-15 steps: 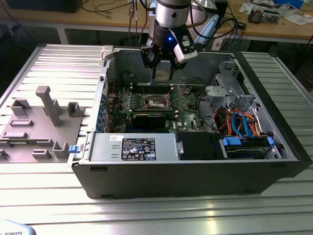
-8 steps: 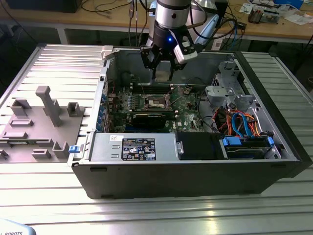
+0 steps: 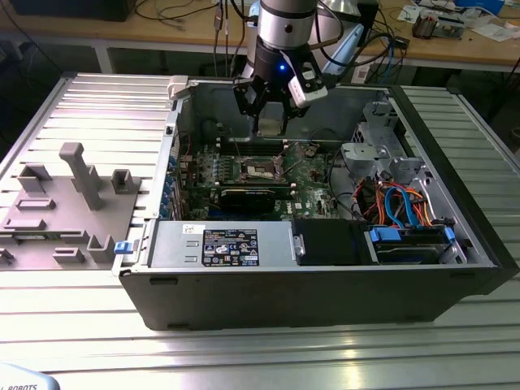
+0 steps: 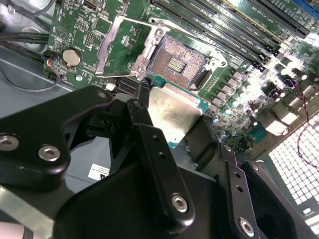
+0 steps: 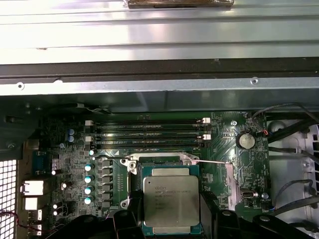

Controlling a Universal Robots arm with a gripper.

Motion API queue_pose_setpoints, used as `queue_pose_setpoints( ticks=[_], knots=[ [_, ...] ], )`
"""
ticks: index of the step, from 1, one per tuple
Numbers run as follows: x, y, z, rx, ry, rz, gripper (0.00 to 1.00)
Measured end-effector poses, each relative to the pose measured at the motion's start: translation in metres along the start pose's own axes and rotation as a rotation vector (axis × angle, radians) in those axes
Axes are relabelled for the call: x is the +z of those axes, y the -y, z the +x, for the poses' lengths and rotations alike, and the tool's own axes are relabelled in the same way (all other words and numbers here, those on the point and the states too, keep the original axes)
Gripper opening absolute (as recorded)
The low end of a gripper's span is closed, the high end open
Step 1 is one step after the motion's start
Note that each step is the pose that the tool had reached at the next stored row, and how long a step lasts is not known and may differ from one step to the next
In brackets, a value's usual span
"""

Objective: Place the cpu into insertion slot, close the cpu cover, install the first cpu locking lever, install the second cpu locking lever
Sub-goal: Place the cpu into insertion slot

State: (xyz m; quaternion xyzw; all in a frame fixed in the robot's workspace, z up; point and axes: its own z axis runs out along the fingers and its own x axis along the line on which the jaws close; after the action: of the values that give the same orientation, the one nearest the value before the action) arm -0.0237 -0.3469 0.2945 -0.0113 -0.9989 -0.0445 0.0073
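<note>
Near the slot (image 4: 175,62), grips the cpu (image 4: 172,113) between clamped jaws by opposite edges; likely light, stiff, fragile underneath, slippery on top.

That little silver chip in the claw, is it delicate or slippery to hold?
Probably stiff: the cpu sits flat in the gripper. Its smooth metal top looks slippery, so gripping the edges seems wise. Likely light, being so thin.
</note>
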Motion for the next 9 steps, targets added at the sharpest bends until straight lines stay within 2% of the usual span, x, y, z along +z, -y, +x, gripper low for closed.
queue_pose_setpoints(
  ticks=[9],
  knots=[
    [0.0002,0.0000,0.0000,-0.010,-0.0009,0.0017,0.54]
  ],
)
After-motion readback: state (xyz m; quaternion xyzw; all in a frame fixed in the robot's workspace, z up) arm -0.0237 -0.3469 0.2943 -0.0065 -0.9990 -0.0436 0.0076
